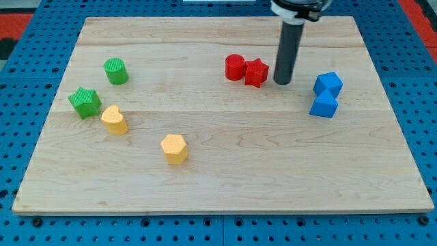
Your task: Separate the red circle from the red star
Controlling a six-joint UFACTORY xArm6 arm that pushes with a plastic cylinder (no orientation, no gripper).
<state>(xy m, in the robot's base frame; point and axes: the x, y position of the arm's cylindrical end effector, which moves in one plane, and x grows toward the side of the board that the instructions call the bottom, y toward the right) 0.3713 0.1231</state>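
Observation:
The red circle [235, 66] sits on the wooden board at the view's upper middle. The red star [256, 72] lies right beside it on its right, touching it. My tip [283, 82] rests on the board just to the right of the red star, a small gap away, between the star and the blue blocks.
Two blue blocks [328, 83] [323, 104] sit close together at the view's right. A green circle [115, 70] and a green star [85, 102] are at the left, a yellow heart [114, 119] below them, and a yellow hexagon [174, 148] lower middle. The wooden board [225, 184] has edges all around.

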